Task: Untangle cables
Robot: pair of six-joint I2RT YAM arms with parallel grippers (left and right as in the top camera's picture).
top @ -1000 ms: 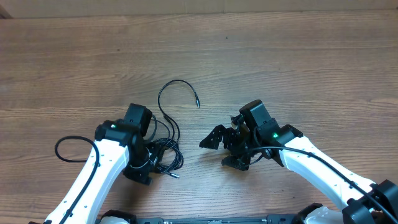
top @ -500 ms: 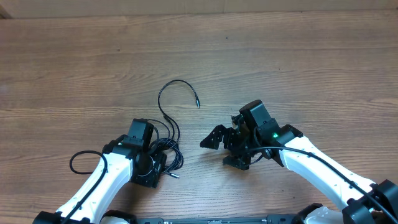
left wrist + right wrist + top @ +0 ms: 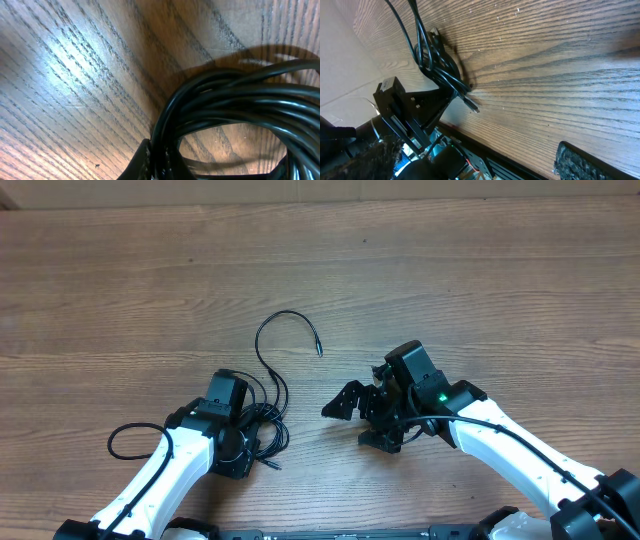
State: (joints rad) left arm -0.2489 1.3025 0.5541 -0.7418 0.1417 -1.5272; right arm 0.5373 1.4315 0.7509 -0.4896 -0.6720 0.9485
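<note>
The left gripper (image 3: 252, 448) was clamped on the bunched cables (image 3: 270, 420) lying on the wooden table (image 3: 450, 280), one loose end looping away, while the right gripper (image 3: 361, 421) stood nearby, fingers wide apart, empty.

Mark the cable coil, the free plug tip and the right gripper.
cable coil (image 3: 262, 423), overhead view, the bunched loops.
free plug tip (image 3: 318, 350), overhead view, end of the arcing cord.
right gripper (image 3: 358, 423), overhead view, between its open fingers.
</note>
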